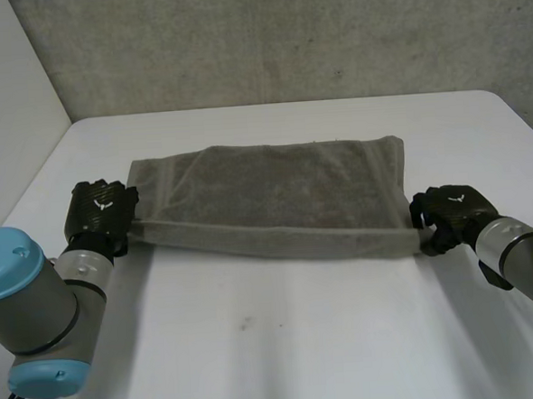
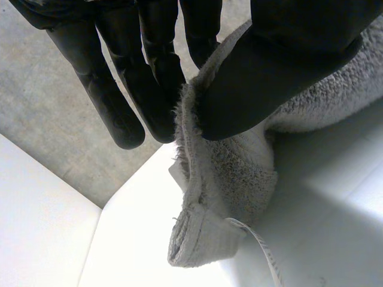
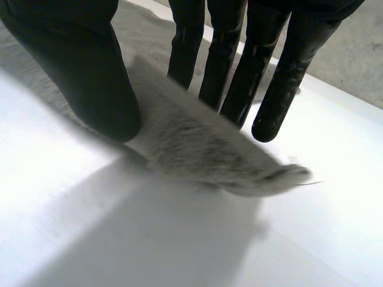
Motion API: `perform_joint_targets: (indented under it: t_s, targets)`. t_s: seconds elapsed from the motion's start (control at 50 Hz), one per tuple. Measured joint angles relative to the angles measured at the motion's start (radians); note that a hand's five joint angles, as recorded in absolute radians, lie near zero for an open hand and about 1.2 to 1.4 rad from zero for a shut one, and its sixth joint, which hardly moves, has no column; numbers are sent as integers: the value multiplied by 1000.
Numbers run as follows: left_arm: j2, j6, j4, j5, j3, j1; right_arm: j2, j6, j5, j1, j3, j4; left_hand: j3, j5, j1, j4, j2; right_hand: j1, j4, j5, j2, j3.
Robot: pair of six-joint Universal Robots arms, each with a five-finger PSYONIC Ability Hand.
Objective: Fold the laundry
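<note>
As left hand (image 1: 101,210) pinches towel (image 1: 275,194) corner, right hand (image 1: 450,211) pinches opposite corner.

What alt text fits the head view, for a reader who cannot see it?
A grey towel is stretched across a white table between two black robot hands. The left hand pinches its near left corner and the right hand pinches its near right corner.

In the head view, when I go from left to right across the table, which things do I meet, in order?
From the left: left arm → left hand → towel → right hand → right arm.
</note>
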Motion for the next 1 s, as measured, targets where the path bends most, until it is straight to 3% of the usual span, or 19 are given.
perform_joint_targets:
  t_s: [0.14, 0.2, 0.24, 0.4, 0.46, 0.52, 0.54, 0.62, 0.68, 0.84, 0.9, 1.0]
  targets:
    - [-1, 0, 0, 0, -2, 0, 4, -39, -2, -26, 18, 0, 0, 0, 0, 0, 0, -3, -4, -5, -1, -3]
    - [-1, 0, -2, 0, -2, 0, 3, -72, -2, -30, 24, 0, 0, 0, 0, 0, 0, 99, 124, 102, 120, 124]
    - [-2, 1, -5, 0, -2, 0, 0, -103, -3, -33, 29, 1, 0, 0, 0, 0, 0, 258, 354, 306, 351, 351]
    - [22, 14, -70, -2, -25, -4, -71, -214, 0, -37, 58, 33, 0, 0, 0, 0, 0, 258, 378, 320, 360, 370]
    - [75, 42, -188, -4, -52, -8, -132, -311, 3, -41, 80, 114, 0, 0, 0, 0, 0, 258, 378, 322, 360, 370]
    - [171, 100, -410, -6, -95, -11, -234, -481, 12, -65, 110, 316, 0, 0, 0, 0, 0, 258, 378, 324, 360, 370]
    - [171, 100, -410, -6, -95, -11, -234, -481, 12, -65, 110, 316, 0, 0, 0, 0, 0, 258, 378, 324, 360, 370]
    - [318, 178, -672, -3, -151, -13, -380, -722, 17, -132, 151, 611, 0, 0, 0, 0, 0, 258, 378, 324, 360, 370]
    - [394, 205, -741, 0, -166, -16, -451, -815, 11, -164, 157, 705, 0, 0, 0, 0, 0, 258, 378, 324, 360, 370]
    - [414, 216, -663, 20, -147, -20, -463, -790, 8, -164, 137, 631, 0, 0, 0, 0, 0, 258, 378, 325, 360, 370]
    - [276, 216, -497, 29, -82, -25, -337, -706, 42, -89, 77, 468, 0, 0, 0, 0, 0, 258, 378, 325, 360, 370]
    - [95, 215, -379, 28, 26, -28, -170, -642, 130, 10, -28, 312, 0, 0, 0, 0, 0, 258, 378, 328, 360, 370]
